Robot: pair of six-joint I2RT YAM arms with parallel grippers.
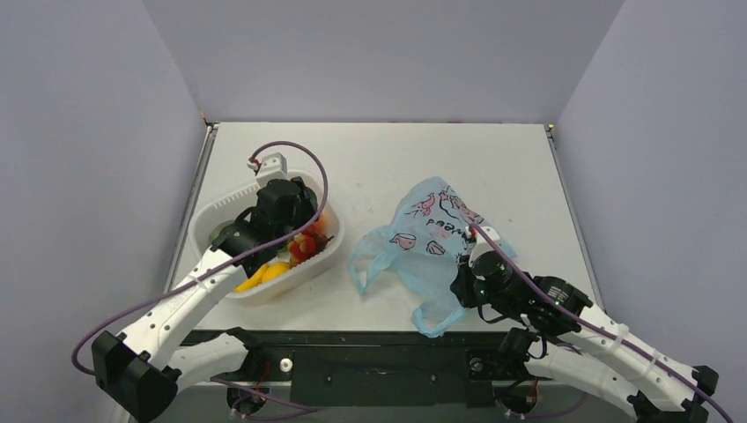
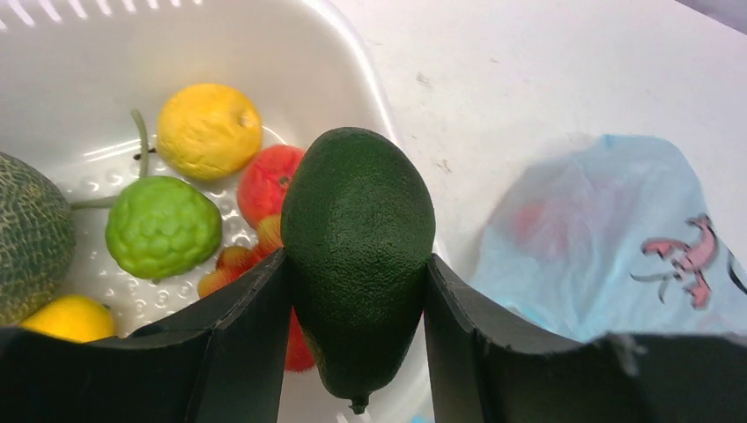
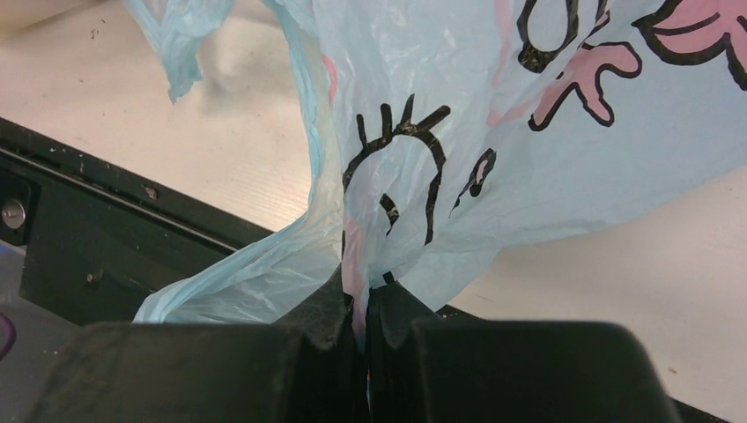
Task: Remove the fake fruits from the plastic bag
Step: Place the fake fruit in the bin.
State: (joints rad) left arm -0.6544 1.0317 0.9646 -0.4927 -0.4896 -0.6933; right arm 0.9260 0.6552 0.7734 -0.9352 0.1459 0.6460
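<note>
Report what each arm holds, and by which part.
Left fingers clamp the dark green fruit across its middle. Right fingers pinch a bunched fold of the blue bag.

Top cam: high behind, looking down on whole table. Left wrist: close over white tub. Right wrist: tight on plastic bag; all three share it.

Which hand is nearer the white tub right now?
Left. The left hand hangs over the tub, gripping the dark green avocado; the right hand is away to its right, pinching the blue plastic bag.
</note>
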